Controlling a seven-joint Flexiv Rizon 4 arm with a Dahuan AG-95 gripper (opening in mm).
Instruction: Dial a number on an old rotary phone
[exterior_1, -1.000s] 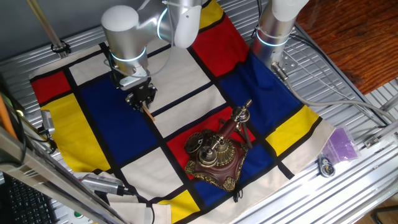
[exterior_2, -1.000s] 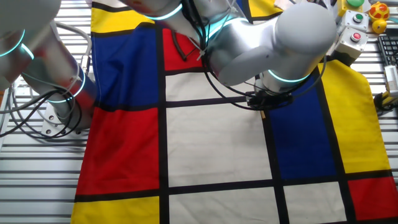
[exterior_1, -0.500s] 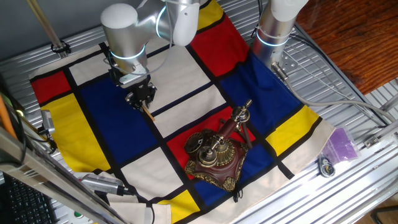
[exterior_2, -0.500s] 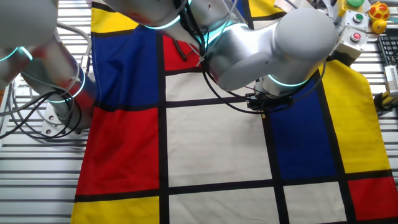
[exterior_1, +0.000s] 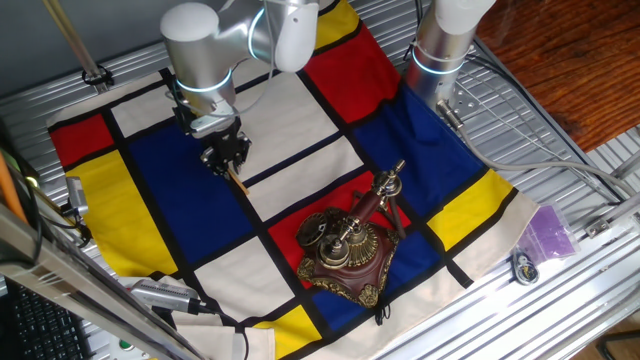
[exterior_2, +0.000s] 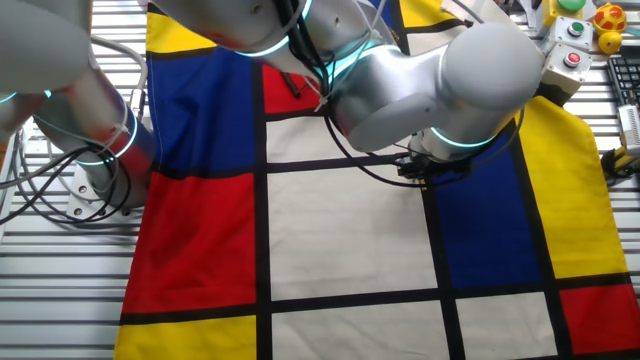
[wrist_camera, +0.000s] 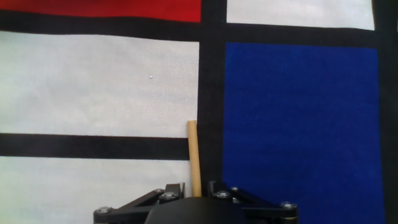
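Sitting in the lower centre of one fixed view, the old rotary phone (exterior_1: 345, 250) rests on the red square of the colour-block cloth (exterior_1: 300, 120), its dark wooden base overlapping the black grid lines around that square. Handset (exterior_1: 380, 195) lies on the cradle, angled toward the upper right; brass dial (exterior_1: 315, 232) faces upper left. Phone is not in the other fixed view or the hand view. Tool (exterior_1: 228, 160) is well apart from the phone, in the upper left of that frame, above the black line between a blue panel and a white panel. Jaws narrow, clamped on a thin wooden stick (wrist_camera: 194, 158); in the hand view the stick rises from between the fingers at bottom centre, its tip over the white panel just beside a vertical black stripe, blue panel to the right. In the other fixed view the tool (exterior_2: 418, 168) is mostly hidden under the silver arm (exterior_2: 440, 85), at centre right over a black grid crossing. Second arm base (exterior_1: 440, 50) stands at the upper right of the cloth. Purple object (exterior_1: 548, 232) and a small round item (exterior_1: 523, 266) lie on the bare metal worktop (exterior_1: 560, 300) at right.
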